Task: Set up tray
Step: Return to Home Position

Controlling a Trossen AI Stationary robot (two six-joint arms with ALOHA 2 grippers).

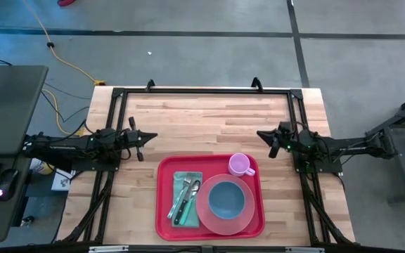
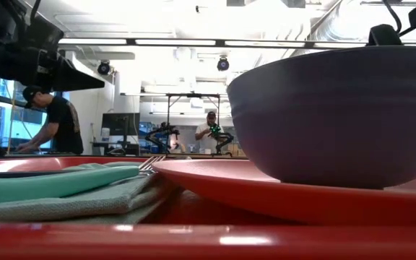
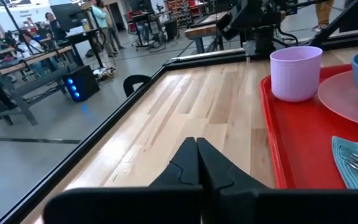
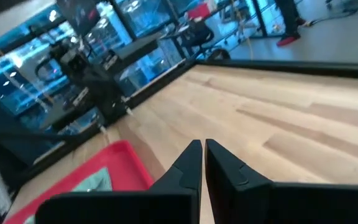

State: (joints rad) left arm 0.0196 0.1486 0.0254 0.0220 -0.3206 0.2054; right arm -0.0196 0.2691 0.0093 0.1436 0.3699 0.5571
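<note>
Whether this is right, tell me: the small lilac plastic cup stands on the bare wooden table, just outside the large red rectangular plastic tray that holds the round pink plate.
Not right. The small lilac plastic cup stands inside the large red rectangular plastic tray, at one corner by the round pink plate, not on the bare wooden table. The high view shows it.

A yellow cable [image 1: 44, 31] crosses the floor at upper left. A dark desk [image 1: 5, 105] with a mouse [image 1: 4, 191] fills the left edge. In the low view, one person [image 2: 53, 123] bends at left and another [image 2: 209, 130] stands mid-frame.
</note>
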